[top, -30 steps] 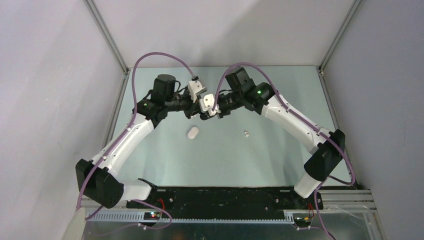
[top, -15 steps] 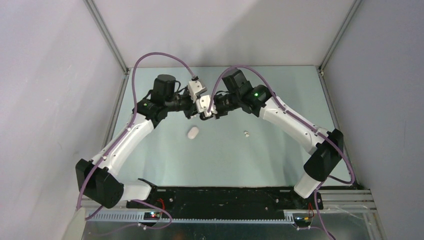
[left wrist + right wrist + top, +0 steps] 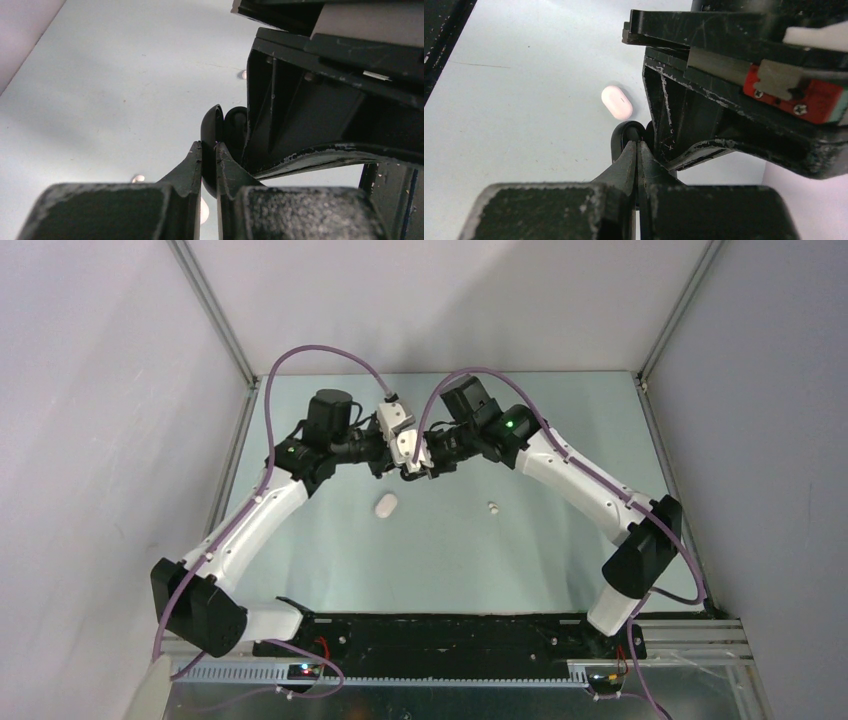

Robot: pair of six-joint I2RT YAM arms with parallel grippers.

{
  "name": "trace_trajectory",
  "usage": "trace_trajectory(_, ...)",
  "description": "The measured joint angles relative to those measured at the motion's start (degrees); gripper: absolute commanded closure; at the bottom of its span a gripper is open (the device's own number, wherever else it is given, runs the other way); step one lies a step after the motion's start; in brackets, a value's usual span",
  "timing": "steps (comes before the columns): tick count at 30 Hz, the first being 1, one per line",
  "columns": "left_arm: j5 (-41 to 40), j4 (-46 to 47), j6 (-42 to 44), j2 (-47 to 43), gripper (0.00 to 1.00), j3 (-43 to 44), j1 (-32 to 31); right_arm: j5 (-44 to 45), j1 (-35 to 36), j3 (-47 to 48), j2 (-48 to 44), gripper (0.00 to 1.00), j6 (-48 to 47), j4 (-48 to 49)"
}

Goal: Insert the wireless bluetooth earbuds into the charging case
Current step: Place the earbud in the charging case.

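My left gripper [image 3: 404,470] and right gripper [image 3: 421,471] meet tip to tip above the middle of the table. In the left wrist view the left gripper [image 3: 208,146] is shut on the wall of an open black charging case [image 3: 212,125]. In the right wrist view the right gripper [image 3: 637,143] is shut, with its very tips against the black case [image 3: 620,139]. A white earbud [image 3: 492,507] lies on the table, right of the grippers.
A shut white oval case [image 3: 385,505] lies on the table below the grippers and also shows in the right wrist view [image 3: 617,102]. A small white thing [image 3: 137,178] lies on the table in the left wrist view. Grey walls stand on three sides.
The right arm has barely moved, its gripper tips still up against the black case held by the left gripper. The left arm has barely moved.
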Motion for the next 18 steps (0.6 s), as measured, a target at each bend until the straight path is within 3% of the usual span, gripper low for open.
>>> trace_trajectory(8, -0.3, -0.2, 1.8, -0.2, 1.00, -0.3, -0.2, 0.5, 0.2, 1.4, 1.6, 1.00, 0.4, -1.5)
trace_trajectory(14, -2.1, -0.4, 2.8, -0.2, 1.00, -0.6, 0.0, 6.2, 1.8, -0.1, 1.8, 0.84, 3.7, 3.0)
trace_trajectory(18, -3.1, 0.0, 2.6, -0.4, 1.00, -1.3, 0.9, 10.3, 2.9, -1.2, 1.8, 0.81, 5.8, 5.9)
